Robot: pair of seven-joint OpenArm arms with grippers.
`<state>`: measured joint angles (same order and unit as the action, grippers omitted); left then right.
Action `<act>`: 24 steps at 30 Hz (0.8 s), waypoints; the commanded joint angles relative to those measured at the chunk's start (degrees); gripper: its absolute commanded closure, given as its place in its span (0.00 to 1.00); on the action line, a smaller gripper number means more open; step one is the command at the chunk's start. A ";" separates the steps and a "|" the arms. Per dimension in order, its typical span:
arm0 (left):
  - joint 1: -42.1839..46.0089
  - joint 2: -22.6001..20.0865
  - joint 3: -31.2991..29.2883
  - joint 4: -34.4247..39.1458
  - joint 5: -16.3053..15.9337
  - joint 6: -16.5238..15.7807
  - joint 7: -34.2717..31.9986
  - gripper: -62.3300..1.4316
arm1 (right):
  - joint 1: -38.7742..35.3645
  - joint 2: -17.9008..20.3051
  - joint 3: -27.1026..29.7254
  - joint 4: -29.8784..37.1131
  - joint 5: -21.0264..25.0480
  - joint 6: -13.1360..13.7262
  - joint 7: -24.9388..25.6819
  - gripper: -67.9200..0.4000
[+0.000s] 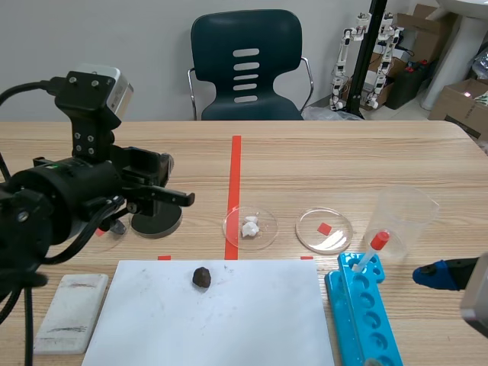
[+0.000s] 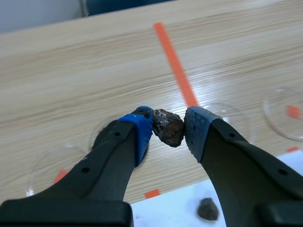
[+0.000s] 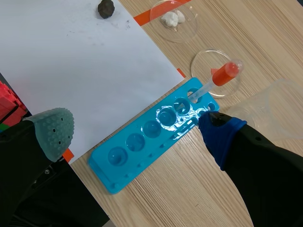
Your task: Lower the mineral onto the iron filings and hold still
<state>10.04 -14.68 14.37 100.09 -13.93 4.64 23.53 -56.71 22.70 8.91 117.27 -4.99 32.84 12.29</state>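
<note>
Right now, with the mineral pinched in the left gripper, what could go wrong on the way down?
1. The mineral is held only at the pad tips of the left gripper, so a jolt might shake it loose.
2. The round dish of black iron filings is small and the gripper is still high; a slightly off descent could miss it or nudge it aside.

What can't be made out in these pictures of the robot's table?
Scene view: the rough dark brown mineral in the left gripper is hidden by that arm.
All views: the small dark lump on the white paper sheet is too small to tell what kind of stone it is.
Scene view: the right gripper is mostly cut off by the edge.
</note>
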 commanded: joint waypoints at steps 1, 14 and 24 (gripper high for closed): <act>2.71 -0.79 -1.77 2.43 0.13 -1.95 -2.34 0.73 | 0.39 0.63 0.13 0.92 0.44 -0.07 0.46 0.19; 29.20 -1.70 -15.13 20.09 2.10 -7.06 -8.79 0.73 | 0.39 0.63 0.13 0.92 0.44 -0.07 0.46 0.19; 42.86 -1.70 -17.73 21.29 6.54 -9.84 -20.02 0.73 | 0.39 0.63 0.13 0.92 0.44 -0.07 0.46 0.19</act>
<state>52.84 -16.51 -3.51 120.70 -7.44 -4.99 4.86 -56.71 22.70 8.91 117.27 -4.99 32.84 12.29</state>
